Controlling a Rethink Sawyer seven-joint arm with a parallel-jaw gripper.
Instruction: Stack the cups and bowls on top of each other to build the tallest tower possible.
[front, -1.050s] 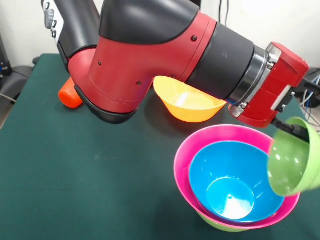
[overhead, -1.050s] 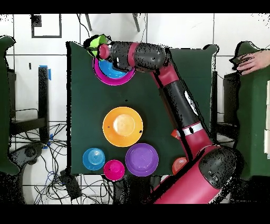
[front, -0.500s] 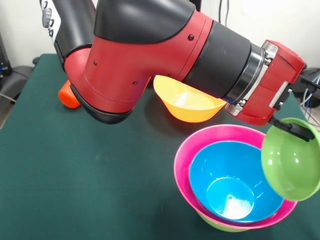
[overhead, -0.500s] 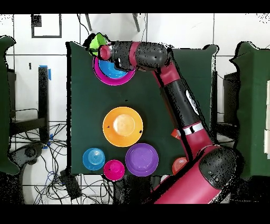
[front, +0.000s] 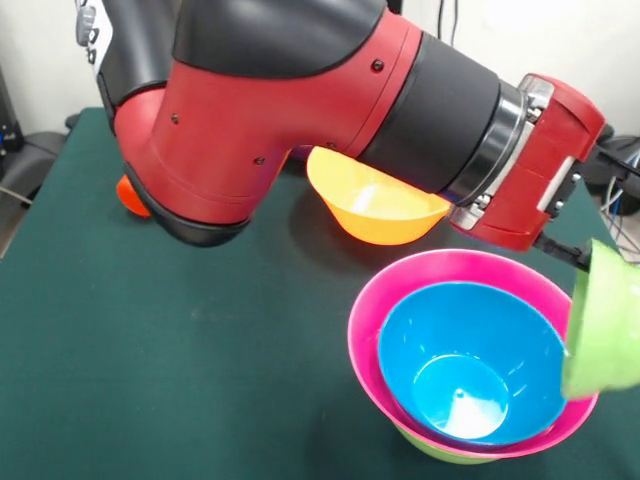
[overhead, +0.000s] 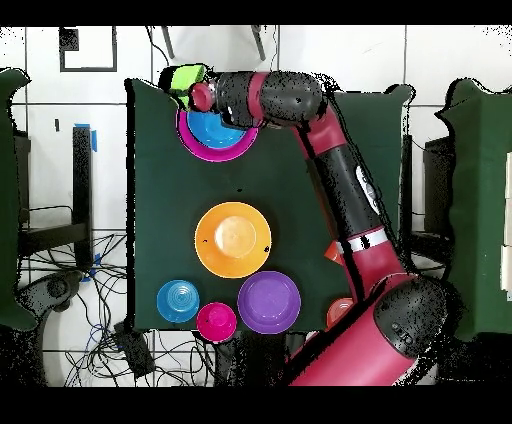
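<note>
Dark green cloth (front: 150, 350) covers the table, and in the front view my tower (front: 465, 360) sits near its front right corner: a glossy medium blue plastic bowl (front: 470, 365) nested in the large pink plastic bowl (front: 375, 300), with a green bowl's rim (front: 435, 447) showing underneath. That makes 3 bowls stacked as far as I can see. My gripper (front: 572, 255) is clamped on the rim of a glossy green plastic bowl (front: 605, 325), which hangs tilted, mouth towards the tower, beside its right edge and partly cut off by the frame. The large orange plastic bowl (front: 375, 205) waits behind the tower, and the orange-red translucent tumbler (front: 132, 195) lies mostly hidden behind my arm at the left.

From overhead, the tower (overhead: 215, 140) stands close to one corner of the table, and the held green bowl (overhead: 183, 78) hangs at that corner's edge, so I have little margin on that side. I judge the move inward over the blue bowl is open. Still to stack: the large orange bowl (overhead: 232, 240) in the middle, then the medium purple bowl (overhead: 269, 301), small blue bowl (overhead: 178, 301) and small magenta-red bowl (overhead: 217, 321) in a row near my base. Cloth between the tower and the orange bowl is bare, which gives me room to swing.
</note>
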